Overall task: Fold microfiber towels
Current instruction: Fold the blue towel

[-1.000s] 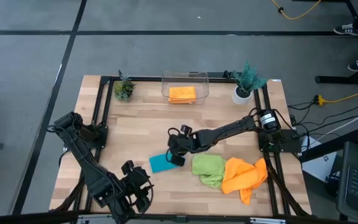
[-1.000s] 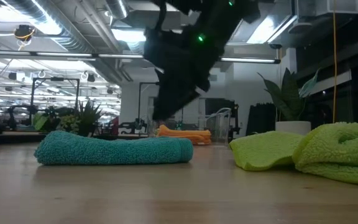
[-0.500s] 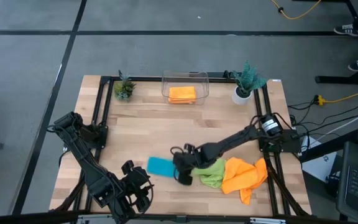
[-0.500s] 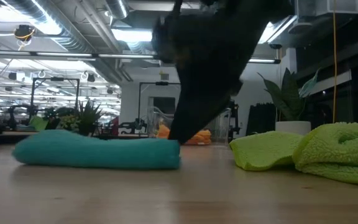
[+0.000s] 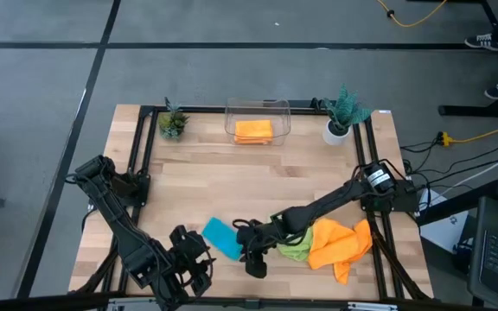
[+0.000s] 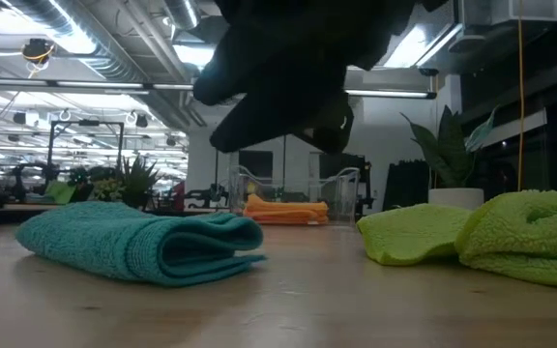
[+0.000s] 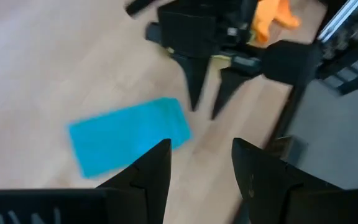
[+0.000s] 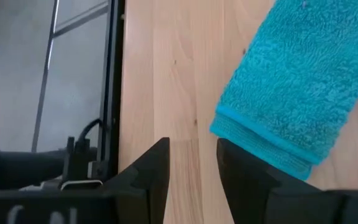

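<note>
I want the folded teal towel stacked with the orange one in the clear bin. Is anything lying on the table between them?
Nothing visible does. The teal towel lies near the table's front edge, by the right claw. The wood between it and the clear bin, which holds the folded orange towel, is bare.

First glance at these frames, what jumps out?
The right gripper reaches low across the table's front edge, open and empty, beside the folded teal towel. To its right lie the crumpled lime green towel and a loose orange towel. At the back, a folded orange towel sits in the clear bin.
</note>
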### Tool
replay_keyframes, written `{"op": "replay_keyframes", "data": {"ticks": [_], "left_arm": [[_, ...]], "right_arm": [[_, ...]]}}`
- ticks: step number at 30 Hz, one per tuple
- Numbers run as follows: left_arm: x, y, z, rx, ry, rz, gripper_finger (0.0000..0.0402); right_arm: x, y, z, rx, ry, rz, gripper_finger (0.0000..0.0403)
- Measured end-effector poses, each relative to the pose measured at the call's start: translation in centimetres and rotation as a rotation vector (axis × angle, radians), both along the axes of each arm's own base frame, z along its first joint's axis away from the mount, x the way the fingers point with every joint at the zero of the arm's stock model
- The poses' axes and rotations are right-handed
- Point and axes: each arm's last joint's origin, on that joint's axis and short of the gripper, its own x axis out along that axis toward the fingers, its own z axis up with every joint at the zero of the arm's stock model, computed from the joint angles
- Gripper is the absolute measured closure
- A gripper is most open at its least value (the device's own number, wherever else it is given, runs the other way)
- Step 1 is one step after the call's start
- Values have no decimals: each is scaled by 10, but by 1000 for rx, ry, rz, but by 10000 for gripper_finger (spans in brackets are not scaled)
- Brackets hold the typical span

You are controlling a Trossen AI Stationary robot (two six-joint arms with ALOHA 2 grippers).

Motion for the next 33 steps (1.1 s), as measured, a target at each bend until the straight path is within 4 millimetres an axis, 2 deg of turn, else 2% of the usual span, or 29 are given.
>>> {"op": "replay_keyframes", "data": {"ticks": [5, 12, 15, 19, 21, 24, 26, 28, 33], "left_arm": [[8, -10, -3, -174, -3, 18, 240], [7, -23, -14, -188, 22, -6, 240], [11, -29, -15, -272, 38, -31, 240], [24, -42, -9, -373, -7, -234, 240], [34, -49, 2, -386, -117, -395, 241], [42, -56, 19, -304, -307, -587, 243], [44, -53, 23, -262, -336, -600, 245], [42, -47, 17, -224, -271, -544, 245], [27, -28, -10, -171, 32, -327, 245]], "right_arm": [[3, -6, 5, 22, -11, -21, 267], [8, -18, 9, 170, 54, -115, 267], [6, -20, 7, 213, 114, -174, 267], [8, -21, 8, 246, 118, -120, 267], [8, -22, 9, 278, 135, -72, 267], [9, -25, 10, 326, 146, -21, 267], [10, -28, 11, 324, 139, -5, 267], [12, -32, 11, 311, 125, 3, 267], [17, -46, 10, 285, 102, -9, 267]]}}
